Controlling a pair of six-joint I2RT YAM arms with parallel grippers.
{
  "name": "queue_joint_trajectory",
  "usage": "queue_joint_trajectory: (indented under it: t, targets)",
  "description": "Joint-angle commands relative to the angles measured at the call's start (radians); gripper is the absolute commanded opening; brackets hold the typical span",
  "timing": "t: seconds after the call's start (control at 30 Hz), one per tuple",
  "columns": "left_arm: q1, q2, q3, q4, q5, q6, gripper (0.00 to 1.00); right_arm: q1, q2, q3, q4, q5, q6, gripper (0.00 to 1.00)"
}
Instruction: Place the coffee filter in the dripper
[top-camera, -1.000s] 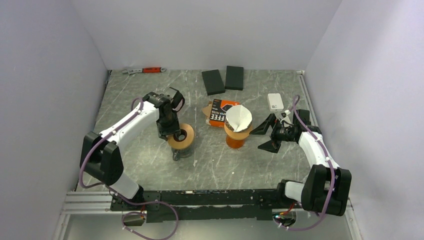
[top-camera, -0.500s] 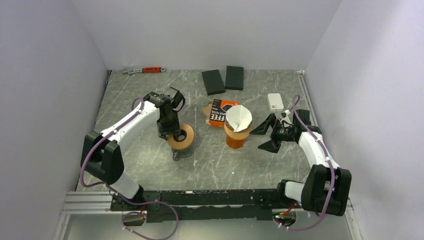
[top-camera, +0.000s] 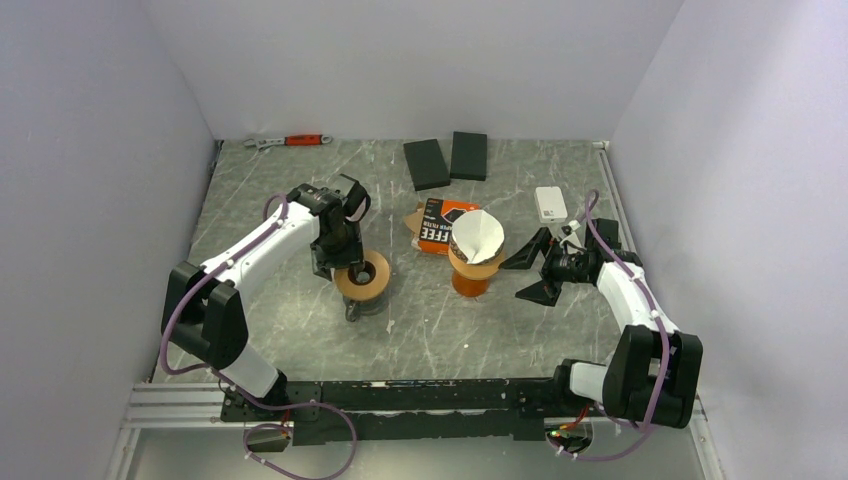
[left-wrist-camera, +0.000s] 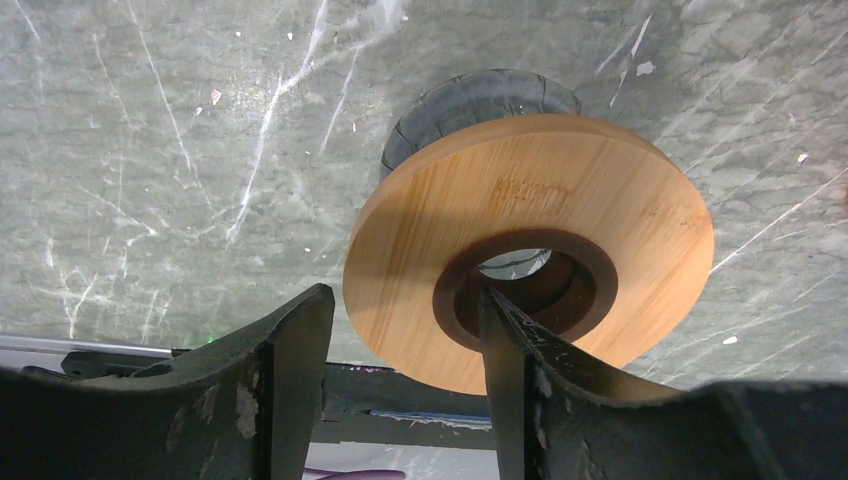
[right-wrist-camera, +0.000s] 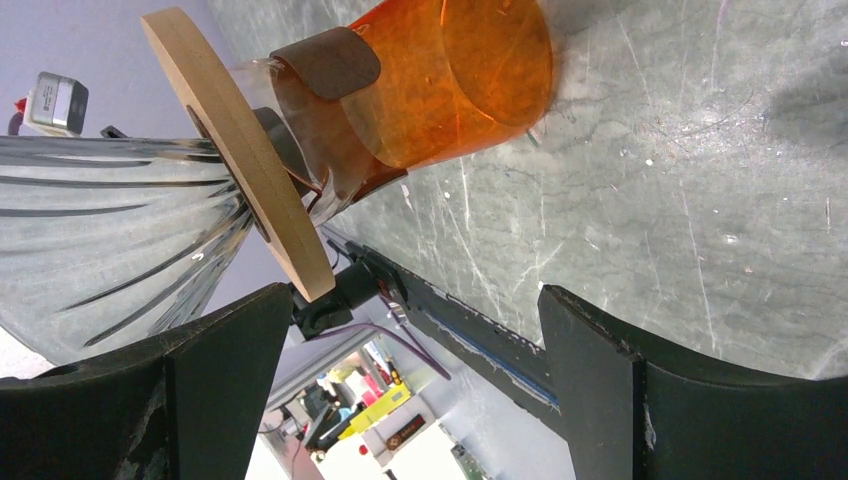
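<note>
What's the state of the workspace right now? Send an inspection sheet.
Surface: grey marbled table, white scratches.
Job's things: white filter sits in the glass dripper, on its orange base.
Clutter: wooden ring on a dark stand, orange coffee box, two black blocks, wrench, white device.
Grippers: left gripper open, astride the ring's near wall, one finger in its hole; right gripper open wide beside the dripper, holding nothing.
Cables: purple cables along both arms; no snag seen.
Surroundings: plain white walls on three sides.
</note>
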Motion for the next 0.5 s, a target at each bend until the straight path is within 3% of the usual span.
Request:
queue_joint_trajectory:
  t: [0.0, 0.37, 0.47]
  targets:
    - [-0.002, -0.019, 0.03, 0.004, -0.001, 0.017, 0.62, -0.005, 0.007, 0.041, 0.011, -0.005, -0.014, 1.0]
    - [-0.002, -0.081, 0.18, -0.086, -0.111, 0.053, 0.69, -0.005, 0.021, 0.066, -0.002, 0.002, -0.02, 1.0]
    - [-0.001, -0.119, 0.21, -0.058, -0.128, 0.078, 0.75, -0.005, 0.026, 0.074, -0.004, 0.004, -0.021, 1.0]
